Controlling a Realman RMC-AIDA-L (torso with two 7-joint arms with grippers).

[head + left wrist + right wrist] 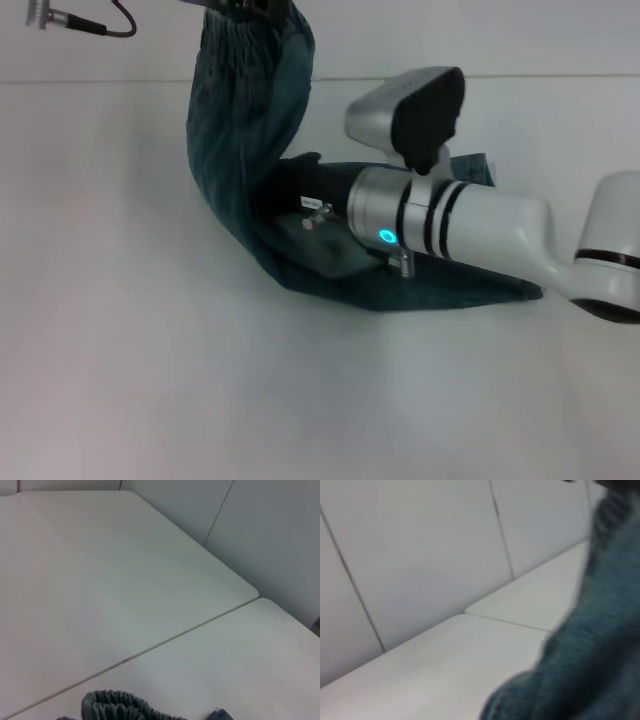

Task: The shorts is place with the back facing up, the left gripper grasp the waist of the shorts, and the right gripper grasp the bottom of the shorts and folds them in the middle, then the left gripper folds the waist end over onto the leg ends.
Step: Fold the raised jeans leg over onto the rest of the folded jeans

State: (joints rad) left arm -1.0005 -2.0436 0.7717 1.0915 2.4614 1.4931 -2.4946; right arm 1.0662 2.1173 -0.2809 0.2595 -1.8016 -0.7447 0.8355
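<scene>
White tabletop (150, 380) fills the head view, with a seam line (150, 647) between two boards visible from the left wrist camera. On it lie the shorts (240, 190), their lower half flat on the table and their upper half lifted in a steep curve. The waist of the shorts (245, 40) hangs highest, at the top edge of the picture, where the left gripper (245, 8) is almost wholly cut off (only a dark sliver shows), so whether its jaws pinch the band cannot be told. A puckered bit of that band (117, 707) shows in the left wrist view. The right gripper (295, 185) reaches in beside the raised fold, low over the flat half; its fingertips are buried in dark cloth and cannot be judged. The right arm (470, 230) covers the leg ends.
</scene>
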